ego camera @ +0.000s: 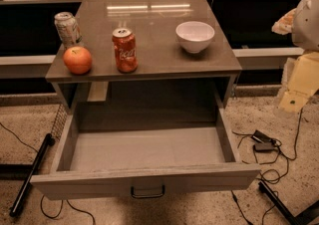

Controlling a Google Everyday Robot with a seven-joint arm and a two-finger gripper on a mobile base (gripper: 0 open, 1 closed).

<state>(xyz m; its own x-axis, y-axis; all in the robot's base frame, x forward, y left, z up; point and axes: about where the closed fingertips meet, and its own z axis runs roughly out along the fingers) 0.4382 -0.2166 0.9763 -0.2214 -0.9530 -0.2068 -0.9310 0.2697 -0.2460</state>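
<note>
Bowl, white and upright, stands on the right part of the bench, well apart from the red can, the apple and the second can. Below, the drawer is pulled out. I judge that a reach for the bowl goes best from above its rim, clear of the bench edge. The hand hangs at the right edge of the view, beside the bench, touching nothing. It is spread wide open.

Robot lab by the look: speckled floor, loose cables and power brick, lone bench with open drawer, gripper at right edge.
</note>
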